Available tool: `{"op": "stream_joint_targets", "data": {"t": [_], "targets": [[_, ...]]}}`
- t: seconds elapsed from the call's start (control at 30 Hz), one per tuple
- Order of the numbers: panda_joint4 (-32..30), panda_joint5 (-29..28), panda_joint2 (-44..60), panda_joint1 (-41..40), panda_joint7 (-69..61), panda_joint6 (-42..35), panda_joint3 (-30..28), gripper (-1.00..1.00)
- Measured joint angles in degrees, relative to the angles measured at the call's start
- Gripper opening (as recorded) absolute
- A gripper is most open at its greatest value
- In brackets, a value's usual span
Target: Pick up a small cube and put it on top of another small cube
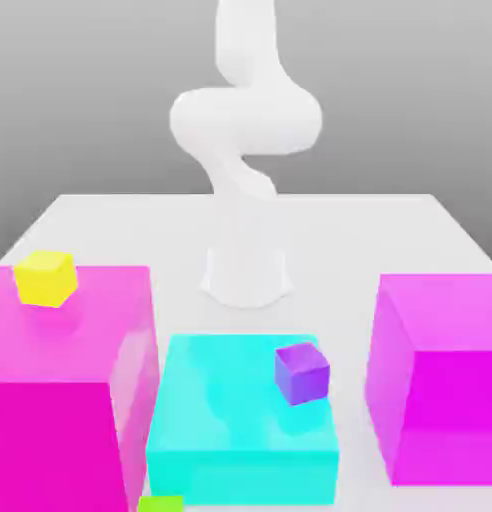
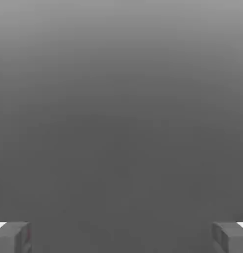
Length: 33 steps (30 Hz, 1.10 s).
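With the jaws of the gripper (image 2: 121, 237) spread wide and empty, we cannot locate the amber-orange small cube, so we risk seizing the yellow cube (image 1: 46, 277) or purple cube (image 1: 302, 372) instead.

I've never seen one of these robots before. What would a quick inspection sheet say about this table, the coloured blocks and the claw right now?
Surface: pale table, arm's base standing on it.
Job's things: yellow small cube sits on the big pink block at the exterior view's left; purple small cube sits tilted on the big turquoise block. No amber cube seen.
Clutter: second big pink block at the exterior view's right; green scrap at the bottom edge.
Claw: claw open, nothing between its fingers.
Cables: nothing seen.
Surroundings: plain grey backdrop.
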Motion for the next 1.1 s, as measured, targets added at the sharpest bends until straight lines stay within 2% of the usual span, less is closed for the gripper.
{"op": "stream_joint_targets", "data": {"t": [0.37,0.57,0.73,1.1], "targets": [[-12.90,14.50,19.05,-10.94,7.19,12.21,-23.40,0.00],[-20.15,20.67,28.18,-18.41,13.54,18.54,-32.52,0.00],[-24.65,22.92,36.52,-23.20,25.60,23.01,-35.56,0.00],[-31.78,17.62,43.22,-27.35,51.87,28.91,-35.30,0.00]]}}
